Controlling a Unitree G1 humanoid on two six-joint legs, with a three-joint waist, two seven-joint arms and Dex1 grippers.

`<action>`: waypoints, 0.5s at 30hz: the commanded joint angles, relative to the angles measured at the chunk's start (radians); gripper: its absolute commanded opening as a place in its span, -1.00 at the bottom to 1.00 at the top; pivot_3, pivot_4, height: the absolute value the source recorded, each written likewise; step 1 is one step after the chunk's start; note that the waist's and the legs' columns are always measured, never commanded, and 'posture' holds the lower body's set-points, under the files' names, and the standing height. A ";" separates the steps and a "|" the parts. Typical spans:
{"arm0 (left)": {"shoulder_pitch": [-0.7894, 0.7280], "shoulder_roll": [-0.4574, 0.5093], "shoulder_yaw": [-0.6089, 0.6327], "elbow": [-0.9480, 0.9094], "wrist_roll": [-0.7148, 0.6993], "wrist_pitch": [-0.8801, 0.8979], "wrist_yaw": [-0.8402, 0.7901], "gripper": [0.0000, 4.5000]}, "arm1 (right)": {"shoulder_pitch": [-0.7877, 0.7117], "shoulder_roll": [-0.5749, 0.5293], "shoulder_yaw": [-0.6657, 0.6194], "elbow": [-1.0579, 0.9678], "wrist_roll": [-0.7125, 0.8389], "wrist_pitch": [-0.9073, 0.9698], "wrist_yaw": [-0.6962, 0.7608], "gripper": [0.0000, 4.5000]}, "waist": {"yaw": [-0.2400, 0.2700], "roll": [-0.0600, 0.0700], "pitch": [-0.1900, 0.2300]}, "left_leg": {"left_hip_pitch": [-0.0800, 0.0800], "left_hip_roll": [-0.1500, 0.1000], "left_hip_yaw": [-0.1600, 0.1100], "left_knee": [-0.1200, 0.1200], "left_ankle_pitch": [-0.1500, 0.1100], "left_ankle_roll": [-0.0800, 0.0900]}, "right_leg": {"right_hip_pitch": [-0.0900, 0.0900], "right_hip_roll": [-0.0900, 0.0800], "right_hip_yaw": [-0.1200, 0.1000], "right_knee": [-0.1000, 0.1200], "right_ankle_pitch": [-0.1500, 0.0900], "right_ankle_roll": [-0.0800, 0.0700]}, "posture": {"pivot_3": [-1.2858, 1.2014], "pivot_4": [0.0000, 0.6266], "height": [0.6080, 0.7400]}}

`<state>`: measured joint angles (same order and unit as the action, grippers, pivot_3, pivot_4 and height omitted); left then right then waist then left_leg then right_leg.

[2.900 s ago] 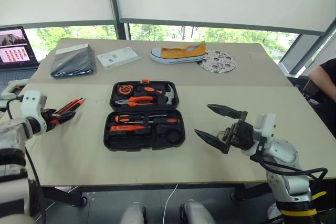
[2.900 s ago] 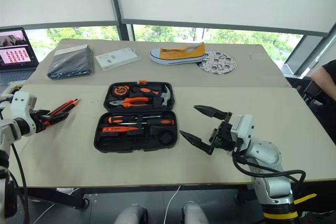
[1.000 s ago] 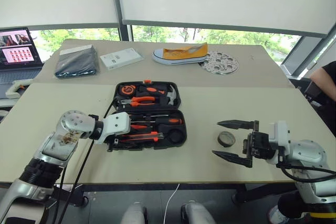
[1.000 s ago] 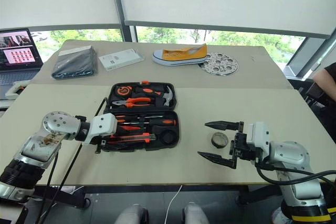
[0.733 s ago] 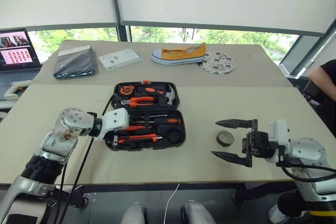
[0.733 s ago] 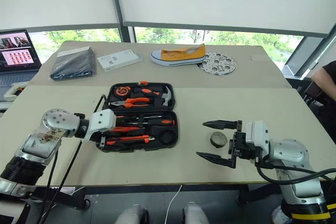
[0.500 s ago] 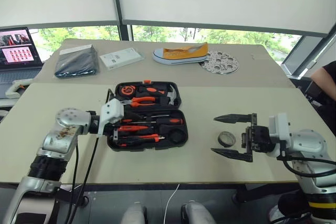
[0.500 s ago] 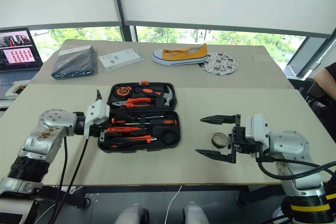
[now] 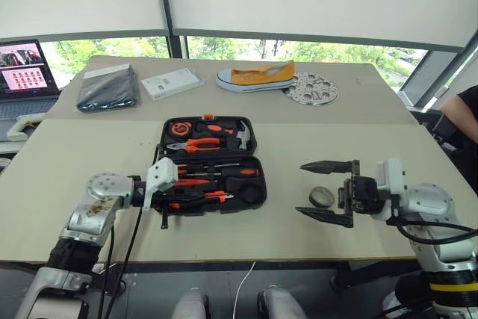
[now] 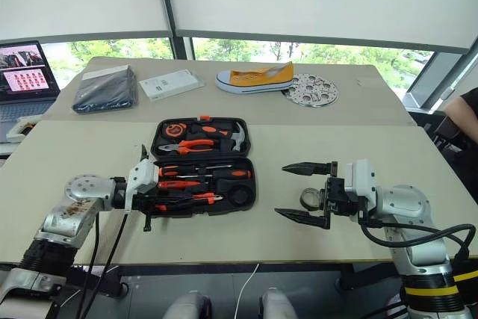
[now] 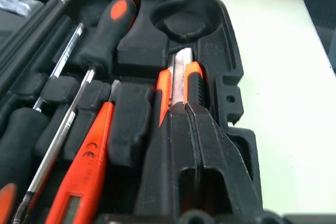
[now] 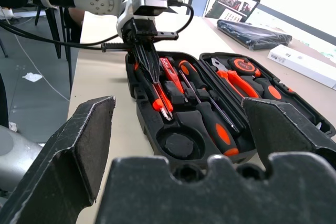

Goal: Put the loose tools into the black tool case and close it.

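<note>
Tool case: the black tool case (image 9: pixel 208 164) is laid open near the middle of the front table (image 9: pixel 284 237), lid half toward the far edge, tray half toward the front edge.
Tray contents: two black-and-orange screwdrivers (image 11: pixel 100 38), an orange tester screwdriver (image 11: pixel 86 169) and an orange-black utility knife (image 11: pixel 181 80) are seen lying in the moulded slots; a round recess (image 11: pixel 184 24) at the tray's right end is seen unfilled.
Lid contents: orange-handled pliers (image 9: pixel 196 142) and a hammer (image 9: pixel 240 134) are held in the lid half.
Tape roll: the small dark tape roll (image 9: pixel 322 197) is left on the table to the right of the case, apart from it, toward the front edge.
Left gripper: the left gripper (image 11: pixel 185 109) is reached in over the tray's left end, its fingers pressed together above the knife; whether the knife is touched cannot be told.
Right gripper: the right gripper (image 9: pixel 327 190) is held level with its jaws wide apart, the tape roll lying between the fingers and the wrist, nothing grasped.
Surface: two pale tables are set edge to edge under a window with lowered blinds.
Far table: a dark flat pouch (image 9: pixel 109 89), a white box (image 9: pixel 173 82), a yellow shoe (image 9: pixel 254 76) and a perforated disc (image 9: pixel 310 88) are lined along it.
Cut off: a laptop (image 9: pixel 24 72) is cropped at the left, and a person's arm (image 9: pixel 459 113) at the right.
</note>
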<state>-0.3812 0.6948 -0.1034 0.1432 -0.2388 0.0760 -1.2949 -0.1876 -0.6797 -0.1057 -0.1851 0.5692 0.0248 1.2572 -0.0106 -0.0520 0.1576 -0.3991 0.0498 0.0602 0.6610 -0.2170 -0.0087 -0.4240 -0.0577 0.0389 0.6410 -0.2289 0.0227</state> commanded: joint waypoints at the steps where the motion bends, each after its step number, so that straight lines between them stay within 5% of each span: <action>1: 0.019 0.017 -0.052 0.035 0.067 -0.029 0.001 -0.96 | 0.007 0.003 -0.016 -0.021 -0.003 -0.015 -0.015 1.00 | 0.000 0.000 0.000 | 0.000 0.000 0.000 0.000 0.000 0.000 | 0.000 0.000 0.000 0.000 0.000 0.000 | 0.03 -0.52 1.00; 10: 0.040 0.003 -0.080 -0.001 0.094 0.019 0.063 -0.96 | 0.022 0.009 -0.012 -0.023 -0.013 -0.015 -0.039 1.00 | 0.000 0.007 -0.004 | 0.001 0.000 0.000 0.000 0.000 0.000 | 0.001 0.000 0.000 0.000 0.000 0.000 | 0.03 -0.52 1.00; 15: 0.045 -0.057 0.052 -0.068 -0.105 0.155 0.103 -0.96 | 0.074 -0.015 -0.086 -0.006 -0.029 -0.027 -0.084 1.00 | 0.007 0.009 -0.006 | 0.002 0.000 0.000 0.000 0.000 0.000 | 0.002 0.000 0.000 0.000 0.000 0.001 | 0.03 -0.52 1.00</action>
<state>-0.3502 0.6446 -0.1033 0.1131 -0.2542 0.1605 -1.1964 -0.1310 -0.6746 -0.1237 -0.1862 0.5500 0.0222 1.1954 -0.0038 -0.0427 0.1521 -0.3976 0.0497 0.0604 0.6611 -0.2170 -0.0087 -0.4229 -0.0579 0.0392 0.6414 -0.2289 0.0233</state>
